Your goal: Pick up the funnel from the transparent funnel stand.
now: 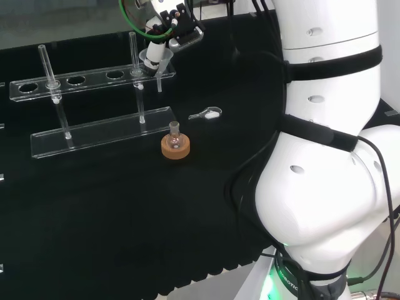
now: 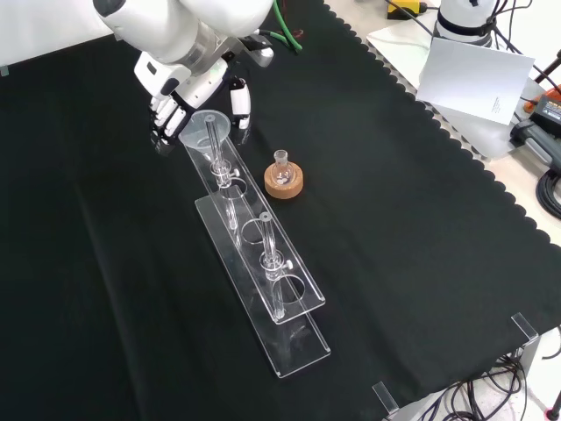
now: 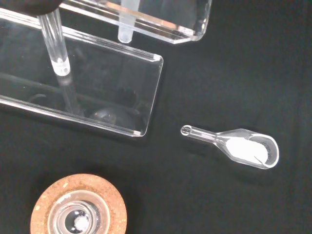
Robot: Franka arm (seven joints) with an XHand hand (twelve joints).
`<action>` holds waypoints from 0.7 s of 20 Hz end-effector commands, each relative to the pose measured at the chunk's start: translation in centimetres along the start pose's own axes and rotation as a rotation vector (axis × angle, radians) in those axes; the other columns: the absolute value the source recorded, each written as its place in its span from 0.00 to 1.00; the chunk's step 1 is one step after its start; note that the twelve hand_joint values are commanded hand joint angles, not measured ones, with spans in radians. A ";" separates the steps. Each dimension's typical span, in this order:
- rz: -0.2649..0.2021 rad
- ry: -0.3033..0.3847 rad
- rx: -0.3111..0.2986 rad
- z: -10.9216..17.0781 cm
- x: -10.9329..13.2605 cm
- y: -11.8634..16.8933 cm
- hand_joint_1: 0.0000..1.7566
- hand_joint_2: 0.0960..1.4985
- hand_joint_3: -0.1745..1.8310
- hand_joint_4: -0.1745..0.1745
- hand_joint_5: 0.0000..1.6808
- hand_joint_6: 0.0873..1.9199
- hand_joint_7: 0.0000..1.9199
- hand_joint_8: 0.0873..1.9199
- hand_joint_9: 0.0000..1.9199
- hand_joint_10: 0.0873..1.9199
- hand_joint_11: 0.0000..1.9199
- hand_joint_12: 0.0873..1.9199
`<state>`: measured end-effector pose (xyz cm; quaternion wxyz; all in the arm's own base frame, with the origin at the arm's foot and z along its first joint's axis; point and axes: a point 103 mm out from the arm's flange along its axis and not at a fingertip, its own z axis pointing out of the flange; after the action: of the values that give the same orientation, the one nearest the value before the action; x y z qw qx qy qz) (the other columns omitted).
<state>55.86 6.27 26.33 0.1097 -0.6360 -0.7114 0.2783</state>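
Note:
The clear funnel (image 1: 155, 60) sits in the end hole of the transparent stand (image 1: 94, 80), at the stand's right end in the head view. Its stem (image 3: 126, 22) pokes down through the stand's top plate. The hand (image 1: 170, 28) hovers over it with fingers and thumb spread open on either side of the funnel's cone. In the front view the fingers (image 2: 166, 118) lie left of the funnel (image 2: 204, 128) and the thumb lies right of it, at the stand's (image 2: 263, 263) far end.
A small glass flask on a cork ring (image 1: 175, 145) stands just in front of the stand's base; it also shows in the front view (image 2: 284, 181). A glass scoop with white powder (image 3: 246, 147) lies on the cloth beside the stand (image 1: 207, 114). A rod stands upright in another stand hole (image 1: 46, 62).

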 end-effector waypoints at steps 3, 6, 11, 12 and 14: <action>0.013 -0.020 -0.013 -0.1 -0.5 -0.1 0.39 0.44 0.27 0.48 0.18 0.00 0.06 0.31 0.21 0.33 0.14 0.77; 0.020 -0.045 -0.036 -0.4 -0.7 -0.3 0.40 0.44 0.29 0.48 0.22 0.00 0.09 0.31 0.27 0.30 0.13 0.76; 0.017 -0.064 -0.093 -0.7 -0.5 -0.4 0.44 0.43 0.34 0.49 0.32 0.00 0.21 0.32 0.38 0.26 0.15 0.73; 0.017 -0.064 -0.096 -0.8 -0.5 -0.5 0.44 0.43 0.34 0.49 0.33 0.00 0.23 0.33 0.39 0.26 0.15 0.73; 0.010 -0.056 -0.103 -0.8 -0.4 -0.7 0.44 0.43 0.34 0.48 0.33 0.00 0.24 0.33 0.40 0.26 0.15 0.72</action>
<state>55.89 5.87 27.13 0.0622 -0.6377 -0.7195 0.2680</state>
